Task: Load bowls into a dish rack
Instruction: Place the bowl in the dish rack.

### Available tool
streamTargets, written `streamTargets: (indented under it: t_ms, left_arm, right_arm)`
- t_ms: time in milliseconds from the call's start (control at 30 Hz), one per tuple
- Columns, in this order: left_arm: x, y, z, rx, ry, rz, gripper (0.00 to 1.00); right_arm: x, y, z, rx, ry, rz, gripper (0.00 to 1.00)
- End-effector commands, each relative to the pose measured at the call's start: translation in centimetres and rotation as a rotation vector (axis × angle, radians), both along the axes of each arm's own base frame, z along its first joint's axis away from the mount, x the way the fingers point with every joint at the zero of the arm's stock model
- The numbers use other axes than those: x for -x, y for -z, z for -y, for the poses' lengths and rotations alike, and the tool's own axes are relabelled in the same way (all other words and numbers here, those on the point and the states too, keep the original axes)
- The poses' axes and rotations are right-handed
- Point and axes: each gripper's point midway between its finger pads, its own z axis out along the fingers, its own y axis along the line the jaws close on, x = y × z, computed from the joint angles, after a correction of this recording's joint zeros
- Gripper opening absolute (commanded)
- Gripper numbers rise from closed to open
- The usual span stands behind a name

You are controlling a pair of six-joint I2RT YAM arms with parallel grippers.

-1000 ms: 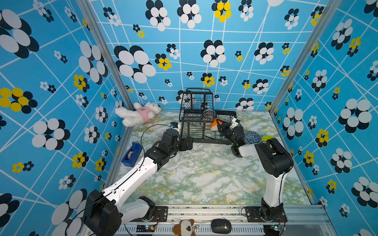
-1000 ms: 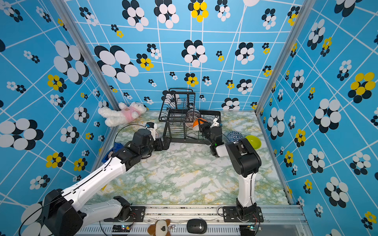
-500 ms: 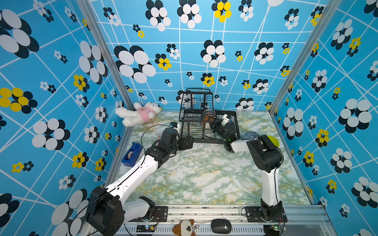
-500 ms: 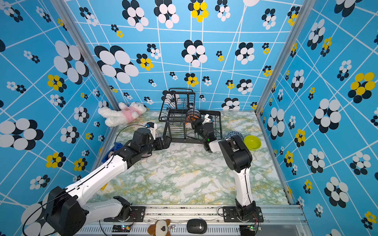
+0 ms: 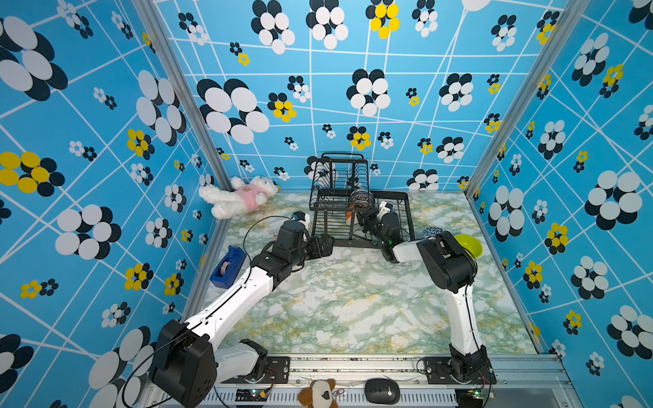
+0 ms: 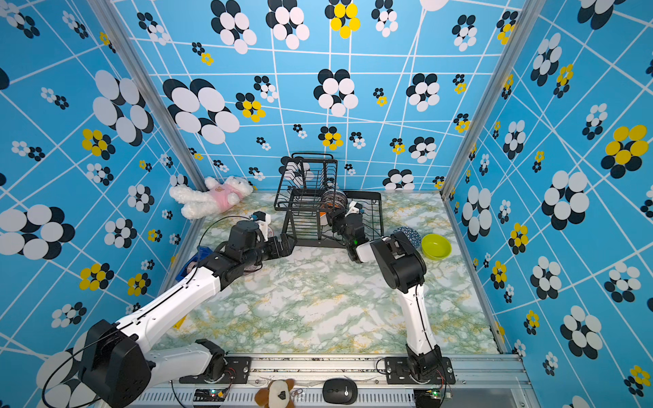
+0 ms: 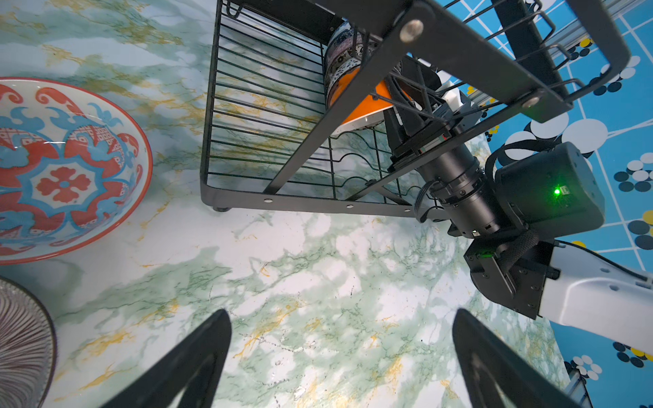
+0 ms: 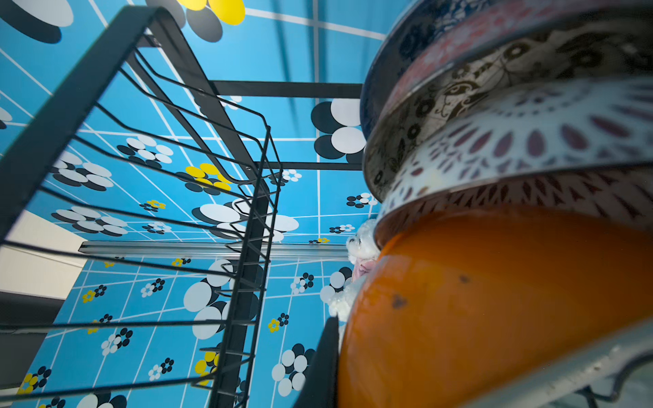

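Observation:
The black wire dish rack [image 5: 339,197] [image 6: 304,197] stands at the back of the table. My right gripper [image 5: 365,219] [image 6: 335,219] [image 8: 339,360] reaches into its lower tray, shut on the rim of an orange bowl [image 7: 367,102] [image 8: 494,300]. That bowl leans against several patterned bowls [image 5: 361,200] [image 8: 530,134] standing on edge there. My left gripper [image 5: 327,245] [image 7: 341,318] hangs open and empty over the table by the rack's front left corner. A red-blue floral bowl [image 7: 67,169] and a purplish ribbed bowl [image 7: 21,339] lie left of it. A lime green bowl [image 5: 468,245] and a blue-and-white bowl [image 5: 431,232] sit right of the rack.
A white and pink plush toy [image 5: 240,197] lies in the back left corner. A blue tape dispenser [image 5: 228,266] sits against the left wall. A computer mouse [image 5: 381,390] and a small plush [image 5: 318,394] rest on the front rail. Walls enclose three sides.
My right gripper has carried the orange bowl leftwards from the rack's right end into the lower tray, up against the standing bowls. The left arm has barely shifted.

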Motion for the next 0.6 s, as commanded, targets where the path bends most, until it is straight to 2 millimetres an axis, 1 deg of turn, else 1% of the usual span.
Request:
streamTargets:
  t_ms: [0,133,233,367,467,567]
  left_arm:
    - [-0.2,0.3,0.0,0.024,0.000,-0.008,0.99]
    - [-0.3,0.4,0.0,0.034,-0.002,-0.013,0.99]
    - [-0.4,0.4,0.0,0.041,-0.001,-0.020,0.99]
    - [-0.4,0.6,0.0,0.045,-0.004,-0.024,0.99]
    - [-0.4,0.6,0.0,0.053,-0.003,-0.028,0.99]
    - [-0.5,0.6,0.0,0.057,-0.003,-0.030,0.99]
  right_arm:
    - [-0.1,-0.6,-0.8,-0.028,0.001,0.042,0.00]
    - [-0.2,0.3,-0.8,-0.024,0.005,0.019,0.00]
    - [0.0,0.5,-0.5,-0.028,0.019,-0.007,0.00]
    - [0.3,0.9,0.2,-0.007,0.050,-0.070,0.00]
    - [0.5,1.3,0.3,0.018,0.051,-0.124,0.00]
    - [0.6,1.7,0.3,0.026,0.049,-0.163,0.03]
